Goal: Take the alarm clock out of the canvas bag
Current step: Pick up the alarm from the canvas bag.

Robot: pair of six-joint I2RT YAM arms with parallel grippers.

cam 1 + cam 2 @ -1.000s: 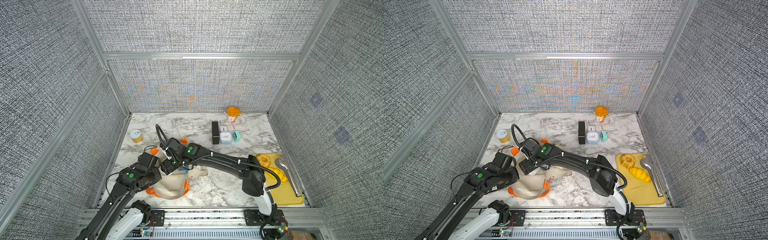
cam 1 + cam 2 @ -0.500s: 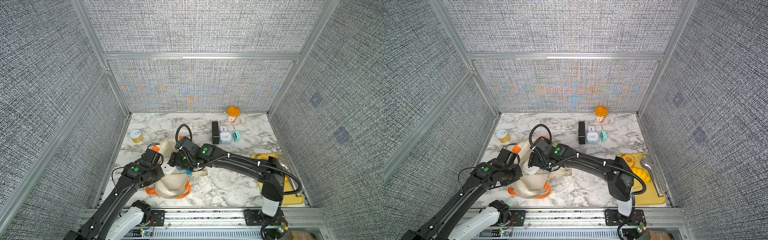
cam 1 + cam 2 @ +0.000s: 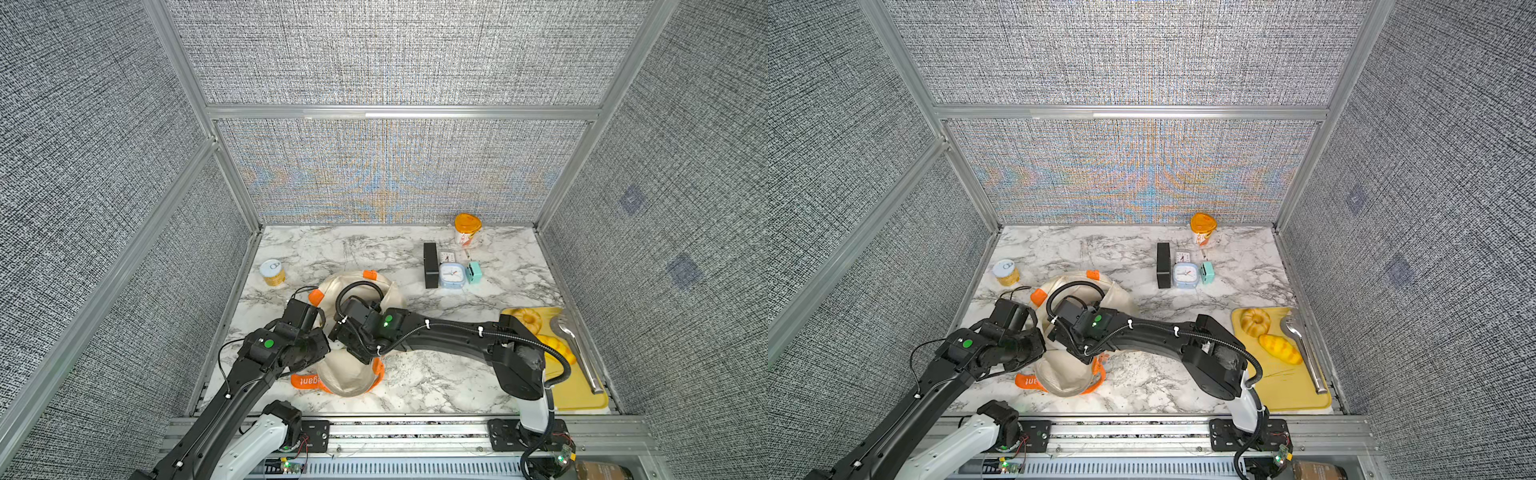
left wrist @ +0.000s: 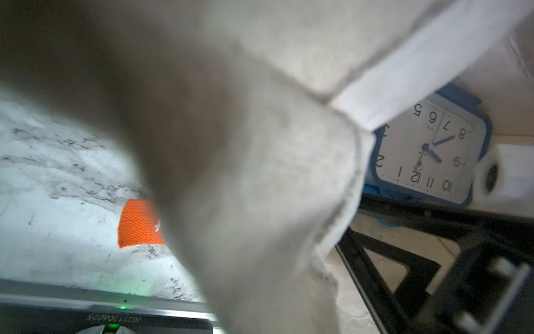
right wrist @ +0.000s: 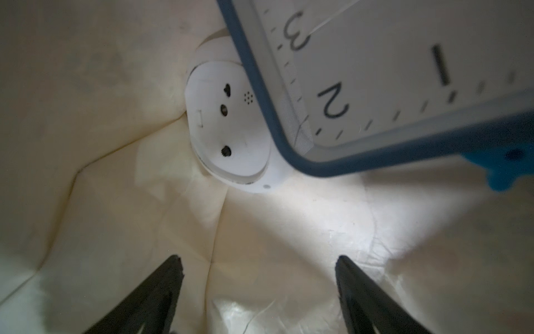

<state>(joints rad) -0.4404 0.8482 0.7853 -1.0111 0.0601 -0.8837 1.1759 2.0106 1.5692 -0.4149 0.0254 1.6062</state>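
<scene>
right gripper (image 5: 258,260) is spread wide. both black fingers (image 5: 161,289) are down inside the canvas bag (image 5: 115,202) with nothing between them. alarm clock (image 5: 404,72), blue frame and white dial, sits in the bag just past the fingertips, untouched. it leans over a white rounded gadget (image 5: 231,130) wedged in a fold of the lining.

left gripper (image 3: 318,318) is closed. its tips are hidden, but cloth from the canvas bag (image 4: 245,173) drapes right over the left wrist lens, so it looks pinched on the rim beside an orange tab (image 3: 316,297). that view also catches the alarm clock (image 4: 427,150) past the rim edge.

in both top views the canvas bag (image 3: 353,374) lies on the marble table (image 3: 415,374), lower centre-left of the frame, with both wrists over its mouth.

outside the bag, upper right of the tabletop:
- black box (image 3: 431,266)
- pale blue clock (image 3: 451,274)
- teal block (image 3: 473,272)
- orange-lidded cup (image 3: 467,228)

tin can (image 3: 272,272) sits near the left edge. yellow board (image 3: 582,395) at the right edge carries bread (image 3: 528,320) and a wrench.
</scene>
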